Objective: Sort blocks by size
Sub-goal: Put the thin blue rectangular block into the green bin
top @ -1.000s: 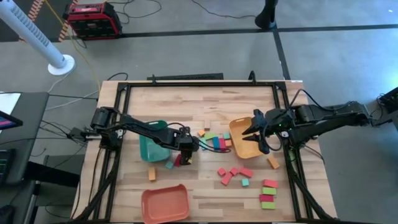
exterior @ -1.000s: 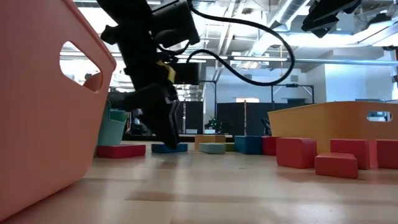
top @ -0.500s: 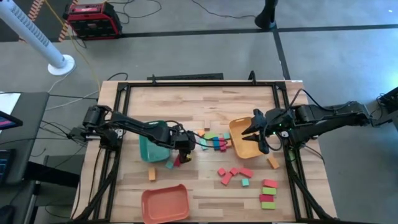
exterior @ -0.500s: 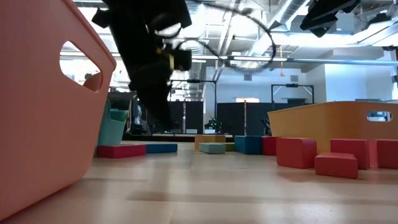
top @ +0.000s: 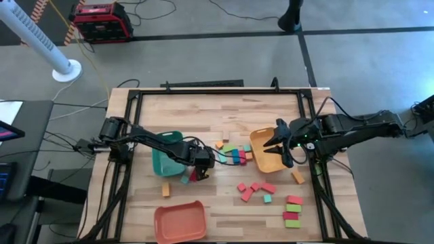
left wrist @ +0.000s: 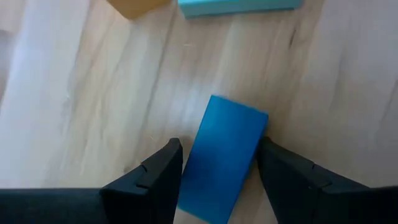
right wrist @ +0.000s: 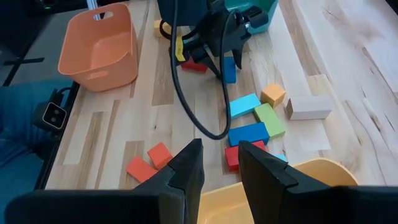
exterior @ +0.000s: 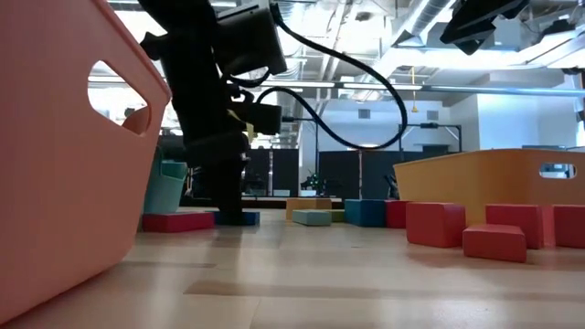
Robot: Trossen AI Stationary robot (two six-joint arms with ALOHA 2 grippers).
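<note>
Many small wooden blocks lie flat on the table: a coloured cluster (top: pixel 234 152) at the middle, red ones (top: pixel 254 190) nearer, and a red-and-green pile (top: pixel 293 210) at the near right. My left gripper (top: pixel 201 169) points down over a blue block (left wrist: pixel 224 155) beside the teal tray (top: pixel 166 159). It is open, with one finger on each long side of the block. My right gripper (top: pixel 281 146) hangs above the yellow-orange tray (top: pixel 264 156). Its fingers (right wrist: pixel 186 171) stand a little apart with nothing between them. My left gripper comes from above with its fingers along the blue block's two long sides (left wrist: pixel 261 134). The block lies askew between them, flat on the table. One finger (left wrist: pixel 280 177) sits right at the block's edge. Whether either finger touches it, I cannot tell.
A red block (top: pixel 193 175) and a small teal one (top: pixel 184 179) lie close to the left gripper. Single orange blocks (top: pixel 165 190) (top: pixel 297 177) lie apart. A salmon tray (top: pixel 180 222) stands at the near edge. A black frame (top: pixel 203 91) runs around the table.
My left gripper rose a little and moved slightly sideways. It then came back down over the blue block, rolling about its own pointing line. The block stayed on the table.
</note>
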